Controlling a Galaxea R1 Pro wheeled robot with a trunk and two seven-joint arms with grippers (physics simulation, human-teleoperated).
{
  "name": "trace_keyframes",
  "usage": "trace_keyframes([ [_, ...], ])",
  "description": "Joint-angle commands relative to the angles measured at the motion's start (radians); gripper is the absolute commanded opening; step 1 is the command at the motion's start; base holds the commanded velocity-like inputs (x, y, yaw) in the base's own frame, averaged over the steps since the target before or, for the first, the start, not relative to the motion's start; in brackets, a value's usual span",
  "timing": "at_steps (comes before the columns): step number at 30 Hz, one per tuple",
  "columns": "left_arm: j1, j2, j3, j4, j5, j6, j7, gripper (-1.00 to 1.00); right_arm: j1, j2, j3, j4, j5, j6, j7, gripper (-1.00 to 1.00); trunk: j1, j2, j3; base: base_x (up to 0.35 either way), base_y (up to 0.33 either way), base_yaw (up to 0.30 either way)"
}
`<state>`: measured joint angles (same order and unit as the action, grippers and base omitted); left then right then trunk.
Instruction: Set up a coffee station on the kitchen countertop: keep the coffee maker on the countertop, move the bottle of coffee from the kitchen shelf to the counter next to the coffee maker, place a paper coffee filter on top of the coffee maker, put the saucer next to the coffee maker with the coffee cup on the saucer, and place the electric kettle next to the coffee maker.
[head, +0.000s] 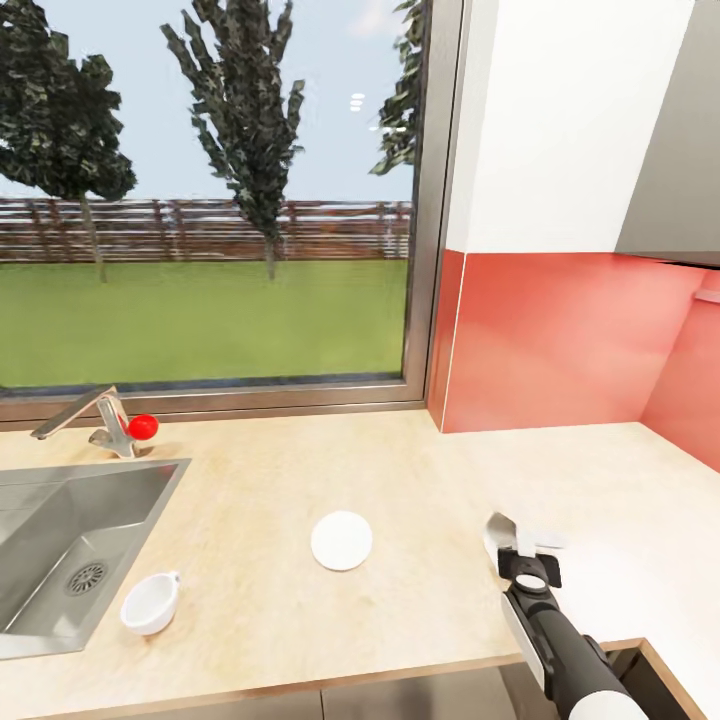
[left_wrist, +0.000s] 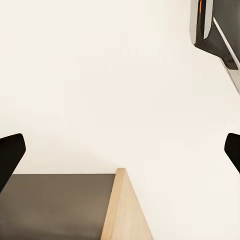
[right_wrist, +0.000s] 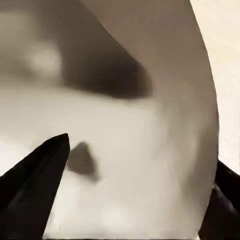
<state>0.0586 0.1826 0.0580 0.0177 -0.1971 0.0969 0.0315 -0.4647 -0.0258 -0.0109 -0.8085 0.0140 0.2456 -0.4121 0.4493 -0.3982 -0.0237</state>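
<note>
**Item 1: right gripper** (head: 516, 545). Low over the countertop (head: 400, 470), at the 5 o'clock corner of the head view, arm reaching toward 11 o'clock. My fingers (right_wrist: 35, 195) stand apart, with a pale curved sheet between them. I cannot tell whether they press on it.

**Item 2: paper coffee filter** (head: 497, 530). I take this to be that pale sheet. It is at my right fingertips, standing up from them toward 12 o'clock. Up close it bows like an open cone wall.

**Item 3: saucer** (head: 341, 540). Flat on the counter, at 9 o'clock from my right fingers and near them. It is bare.

**Item 4: coffee cup** (head: 150, 603). At 8 o'clock from the saucer and well apart from it, mouth up, just beside the rim of the sink (head: 150, 500).

**Item 5: left gripper** (left_wrist: 120, 150). Fingers wide apart, nothing between them. Ahead are a pale floor and a wooden edge.

**Governing relation.** The filter already lies along my right fingers, so the right arm is the one to carry it. It has to end on top of the coffee maker, whose bearing I cannot give. The filter is thin and springy, and I judge it could buckle or slip if my grip is loose.

**Outstanding.** The cup is not yet on the saucer.
</note>
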Motion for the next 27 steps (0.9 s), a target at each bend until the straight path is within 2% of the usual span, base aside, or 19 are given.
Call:
trace_keyframes([
  [1,0.000,0.000,0.006,-0.001,-0.010,0.003,0.002,1.00,0.000,0.000,0.001,0.004,-0.005,0.008,-0.003,-1.00,0.001,-0.002,-0.002,0.000,0.000,0.000],
  [9,0.000,0.000,0.006,-0.001,-0.010,0.003,0.002,1.00,-0.001,0.000,0.002,0.012,-0.004,-0.028,-0.001,-1.00,0.001,-0.002,-0.002,0.000,0.000,0.000],
  [27,0.000,0.000,0.006,-0.001,-0.010,0.003,0.002,1.00,0.000,0.000,0.003,0.010,-0.004,-0.032,0.000,-1.00,0.001,-0.002,-0.002,0.000,0.000,0.000],
])
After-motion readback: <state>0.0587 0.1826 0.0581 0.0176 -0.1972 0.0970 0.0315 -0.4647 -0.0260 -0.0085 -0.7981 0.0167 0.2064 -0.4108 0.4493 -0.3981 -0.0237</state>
